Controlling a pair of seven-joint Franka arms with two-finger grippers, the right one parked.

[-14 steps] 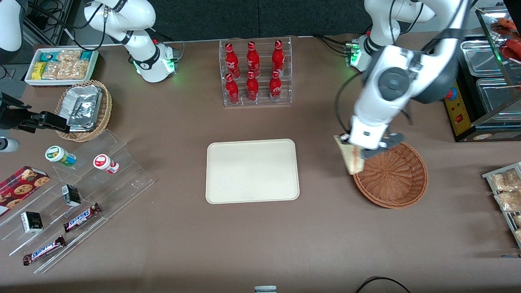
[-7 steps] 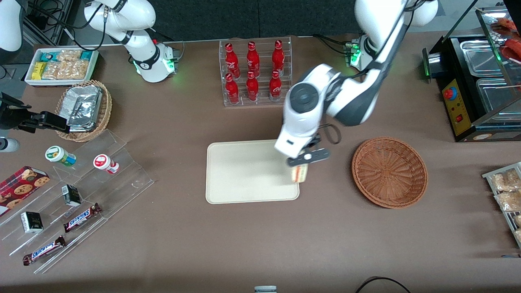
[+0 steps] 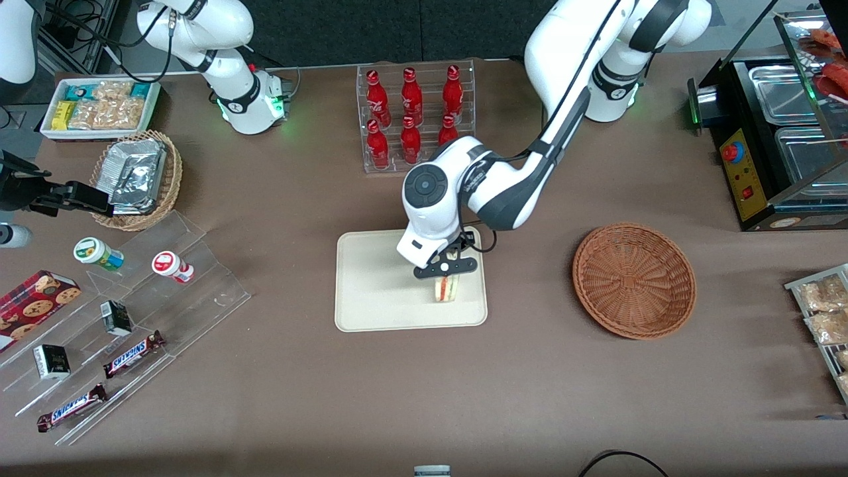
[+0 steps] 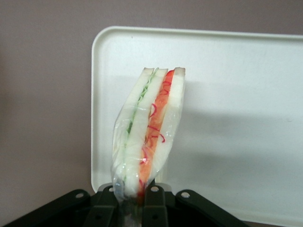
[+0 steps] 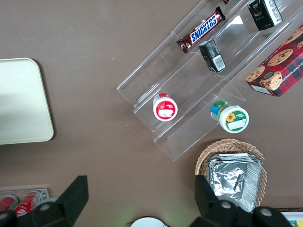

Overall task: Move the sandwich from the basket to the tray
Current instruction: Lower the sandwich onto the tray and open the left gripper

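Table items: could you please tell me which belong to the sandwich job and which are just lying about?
Job: sandwich, clamped in the gripper above the tray; the basket.

Lying about: cola bottles, Snickers bars, foil-packet basket, cookie box.

the brown table (image 3: 265, 397) is carrying the cream tray (image 3: 377, 285) at its middle, the gripper (image 3: 445, 273) hanging over it, clamping the sandwich (image 3: 446, 289). the round basket (image 3: 635, 281) is sitting well apart, toward the working arm's end. a rack of red bottles (image 3: 415, 119) is standing farther from the front camera.
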